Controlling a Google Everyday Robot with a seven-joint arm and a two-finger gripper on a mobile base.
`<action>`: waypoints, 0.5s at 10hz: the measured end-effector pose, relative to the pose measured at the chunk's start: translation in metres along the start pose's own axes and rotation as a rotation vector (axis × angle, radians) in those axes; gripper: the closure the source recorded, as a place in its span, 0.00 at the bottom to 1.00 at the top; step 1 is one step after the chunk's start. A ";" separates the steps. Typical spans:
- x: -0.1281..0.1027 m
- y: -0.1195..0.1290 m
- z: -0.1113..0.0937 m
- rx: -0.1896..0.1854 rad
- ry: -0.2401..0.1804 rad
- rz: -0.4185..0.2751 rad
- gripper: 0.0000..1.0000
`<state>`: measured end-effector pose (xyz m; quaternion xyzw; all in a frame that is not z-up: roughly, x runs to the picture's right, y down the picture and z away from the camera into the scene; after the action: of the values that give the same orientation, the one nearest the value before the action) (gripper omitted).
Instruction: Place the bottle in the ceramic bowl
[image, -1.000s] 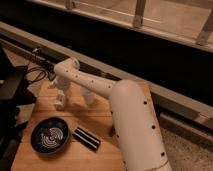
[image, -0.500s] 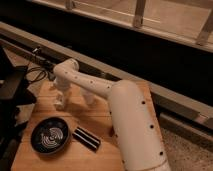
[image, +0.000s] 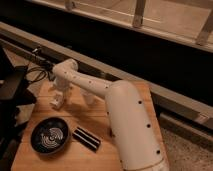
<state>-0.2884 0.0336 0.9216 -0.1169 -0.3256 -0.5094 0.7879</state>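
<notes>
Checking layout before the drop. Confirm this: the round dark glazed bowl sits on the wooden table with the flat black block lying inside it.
Wrong. The camera view shows the flat black block on the wooden table beside the round dark glazed bowl, not inside it. The hand is near the table's far edge.

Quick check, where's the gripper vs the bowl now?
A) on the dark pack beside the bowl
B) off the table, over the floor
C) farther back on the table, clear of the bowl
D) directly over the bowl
C: the gripper sits low near the far end of the table, with bare wood between it and the bowl.
</notes>
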 end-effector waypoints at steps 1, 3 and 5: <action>0.000 0.001 0.004 -0.013 -0.010 -0.004 0.20; -0.001 0.003 0.010 -0.028 -0.030 -0.006 0.20; -0.004 0.003 0.019 -0.051 -0.071 -0.016 0.20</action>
<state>-0.2940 0.0474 0.9337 -0.1524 -0.3411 -0.5195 0.7685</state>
